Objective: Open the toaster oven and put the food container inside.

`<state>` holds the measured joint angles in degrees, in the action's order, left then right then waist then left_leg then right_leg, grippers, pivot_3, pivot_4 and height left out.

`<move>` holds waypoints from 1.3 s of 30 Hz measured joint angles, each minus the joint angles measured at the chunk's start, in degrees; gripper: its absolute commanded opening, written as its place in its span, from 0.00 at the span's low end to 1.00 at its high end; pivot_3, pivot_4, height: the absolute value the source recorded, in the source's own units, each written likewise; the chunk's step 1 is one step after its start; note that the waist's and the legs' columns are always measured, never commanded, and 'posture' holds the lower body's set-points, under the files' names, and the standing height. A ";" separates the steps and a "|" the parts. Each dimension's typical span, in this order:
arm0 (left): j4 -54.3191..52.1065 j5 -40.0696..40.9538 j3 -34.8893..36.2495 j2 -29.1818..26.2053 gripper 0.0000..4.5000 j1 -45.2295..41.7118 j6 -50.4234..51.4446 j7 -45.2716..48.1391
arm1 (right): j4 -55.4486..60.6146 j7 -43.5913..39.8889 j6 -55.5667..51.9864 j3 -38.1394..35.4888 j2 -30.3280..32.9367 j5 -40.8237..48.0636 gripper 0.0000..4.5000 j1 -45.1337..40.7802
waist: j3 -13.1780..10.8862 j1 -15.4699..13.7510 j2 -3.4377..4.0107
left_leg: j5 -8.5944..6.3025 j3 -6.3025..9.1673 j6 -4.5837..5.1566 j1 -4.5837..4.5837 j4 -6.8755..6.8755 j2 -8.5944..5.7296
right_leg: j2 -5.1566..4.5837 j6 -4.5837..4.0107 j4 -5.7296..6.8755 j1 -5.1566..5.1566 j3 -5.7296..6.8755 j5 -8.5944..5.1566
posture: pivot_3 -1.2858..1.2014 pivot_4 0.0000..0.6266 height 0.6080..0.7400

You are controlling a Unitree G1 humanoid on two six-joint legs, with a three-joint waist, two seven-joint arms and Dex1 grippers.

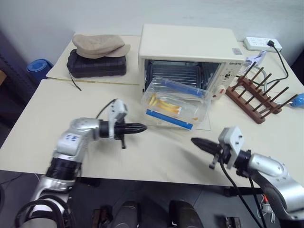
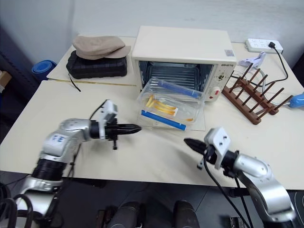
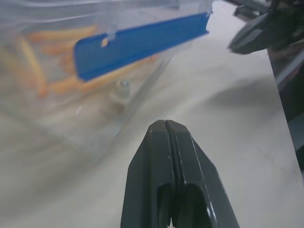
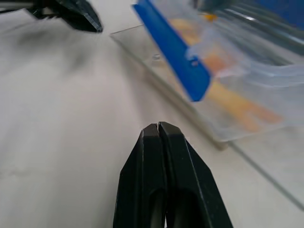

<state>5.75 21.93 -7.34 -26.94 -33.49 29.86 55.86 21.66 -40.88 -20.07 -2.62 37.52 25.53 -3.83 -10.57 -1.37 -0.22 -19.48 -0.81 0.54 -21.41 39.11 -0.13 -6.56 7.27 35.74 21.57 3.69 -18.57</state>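
Note:
The cream toaster oven (image 1: pixel 190 43) stands at the back of the table with its glass door (image 1: pixel 205 124) dropped flat and the wire rack showing. On that door, in front of the opening, rests the clear food container (image 1: pixel 173 102), slightly tilted, with yellow-orange strips inside and a blue clip (image 3: pixel 137 45) on its near side. My left gripper (image 1: pixel 141 127) is shut and empty. It points level at the container's near-left corner, a short gap away. My right gripper (image 1: pixel 195 141) is shut too, empty, and points leftward just in front of the door's edge. Each wrist view shows its own closed fingertips (image 4: pixel 157 127) facing the container.
A black case with a beige cap (image 1: pixel 97 61) lies at the back left. A wooden peg rack (image 1: pixel 259 97) stands right of the oven, with a power strip (image 1: pixel 262 44) and its cable behind it. Bare tabletop (image 1: pixel 161 152) lies between the two grippers.

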 measured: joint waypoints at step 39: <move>3.00 6.97 14.99 -10.71 0.81 6.22 -9.89 13.08 | -38.32 -5.13 11.70 -6.41 2.40 -10.90 0.00 -18.69 | -0.01 2.90 0.08 | 0.04 0.03 -0.09 0.16 -0.07 0.12 | -0.04 0.01 -0.04 -0.17 0.20 0.01 | 0.52 0.24 1.00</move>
<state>8.75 28.91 7.65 -37.65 -27.26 19.97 68.94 -16.66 -46.01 -8.37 -9.04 39.92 14.63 -22.52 -10.57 1.53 -0.14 -19.44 -0.78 0.45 -21.25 39.04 -0.01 -6.59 7.28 35.69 21.39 3.90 -18.56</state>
